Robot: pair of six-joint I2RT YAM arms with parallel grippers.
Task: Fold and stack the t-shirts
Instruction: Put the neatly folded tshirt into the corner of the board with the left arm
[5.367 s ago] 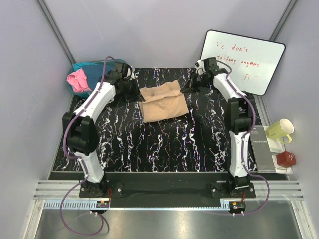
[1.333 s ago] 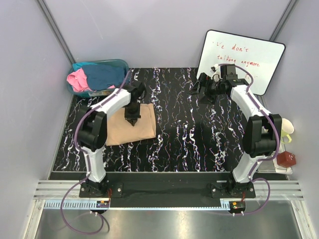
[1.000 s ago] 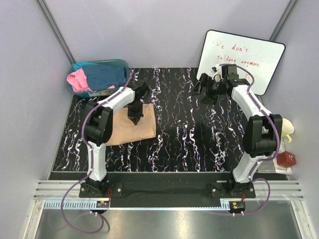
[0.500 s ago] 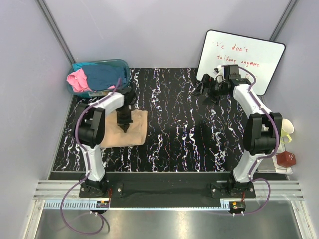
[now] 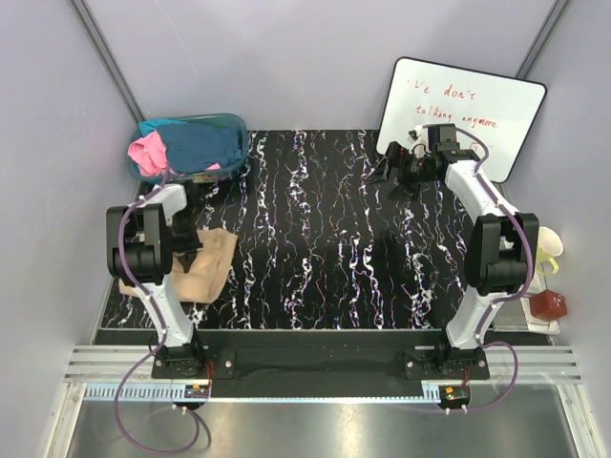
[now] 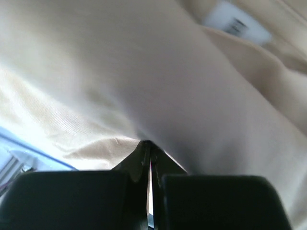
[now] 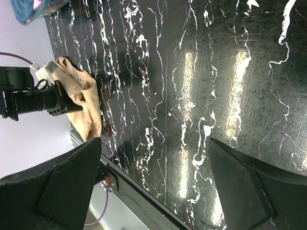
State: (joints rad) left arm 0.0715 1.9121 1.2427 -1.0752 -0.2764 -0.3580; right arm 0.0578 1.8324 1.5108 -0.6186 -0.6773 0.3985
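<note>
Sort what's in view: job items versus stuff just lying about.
Job:
tan t-shirt
pink t-shirt
teal-blue t-shirt

Lying about:
plastic tub, which holds the pink and teal-blue shirts
whiteboard
yellow-green mug
small red object

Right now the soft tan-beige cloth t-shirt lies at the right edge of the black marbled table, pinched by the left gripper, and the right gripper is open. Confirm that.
Wrong side: the top external view shows the tan-beige t-shirt at the black marbled table's left edge. The left gripper is shut on it; the right gripper is open.
</note>
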